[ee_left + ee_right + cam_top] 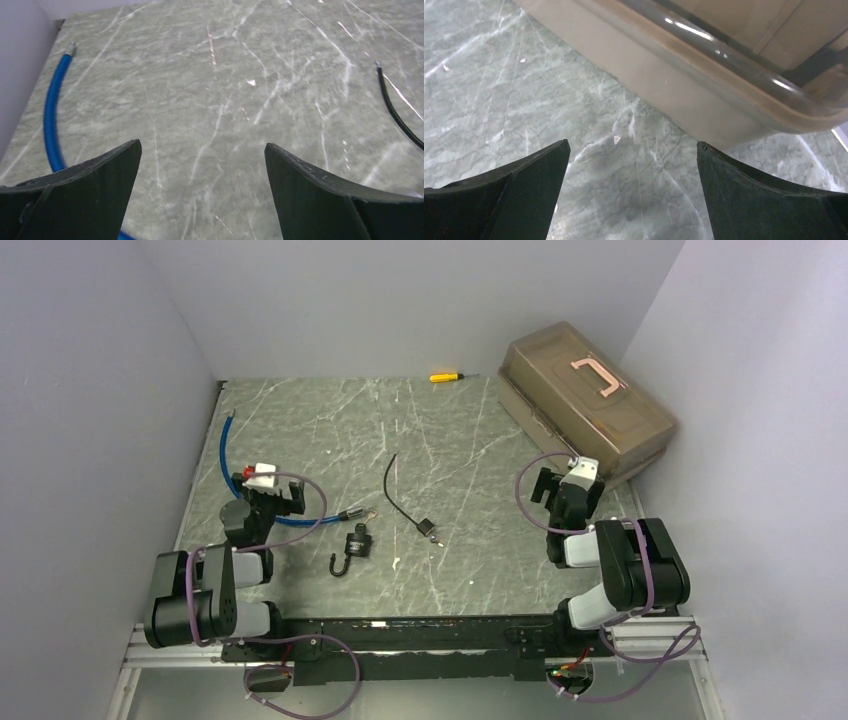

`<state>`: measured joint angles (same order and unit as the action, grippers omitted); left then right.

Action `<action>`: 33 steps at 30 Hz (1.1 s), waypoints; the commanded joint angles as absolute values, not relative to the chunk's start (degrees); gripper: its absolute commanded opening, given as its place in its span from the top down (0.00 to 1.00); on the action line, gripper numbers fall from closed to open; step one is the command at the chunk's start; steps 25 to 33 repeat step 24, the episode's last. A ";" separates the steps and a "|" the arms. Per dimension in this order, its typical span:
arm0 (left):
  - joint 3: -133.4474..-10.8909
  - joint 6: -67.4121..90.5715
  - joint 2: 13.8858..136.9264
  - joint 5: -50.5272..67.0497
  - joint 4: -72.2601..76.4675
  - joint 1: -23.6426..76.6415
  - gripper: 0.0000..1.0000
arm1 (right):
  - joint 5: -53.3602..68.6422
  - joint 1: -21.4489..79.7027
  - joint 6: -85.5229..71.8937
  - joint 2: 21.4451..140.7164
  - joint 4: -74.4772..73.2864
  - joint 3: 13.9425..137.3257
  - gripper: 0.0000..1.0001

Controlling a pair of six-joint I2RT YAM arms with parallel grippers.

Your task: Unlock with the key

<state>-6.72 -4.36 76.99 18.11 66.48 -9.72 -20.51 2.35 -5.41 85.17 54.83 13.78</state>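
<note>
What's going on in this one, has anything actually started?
Nothing is being handled yet. The left gripper and right gripper are both open and empty, poised over the table. The black padlock lies between them, with what looks like a key on a black cord just to its right. The right gripper faces the brown toolbox.

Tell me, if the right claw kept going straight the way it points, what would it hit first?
Most likely the brown plastic box straight ahead of the open right gripper. Nothing lies between them, though the gripper tilts downward, so it might touch the table just before the box.
</note>
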 commanded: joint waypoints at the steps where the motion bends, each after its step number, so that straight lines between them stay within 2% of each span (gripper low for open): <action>1: -12.04 -4.64 77.09 13.29 62.33 -7.55 0.01 | -21.37 1.98 -5.68 84.83 61.71 14.94 0.00; 33: -13.07 -5.71 76.86 9.14 59.44 -5.36 0.01 | -21.62 1.91 -5.01 84.32 63.74 13.86 0.00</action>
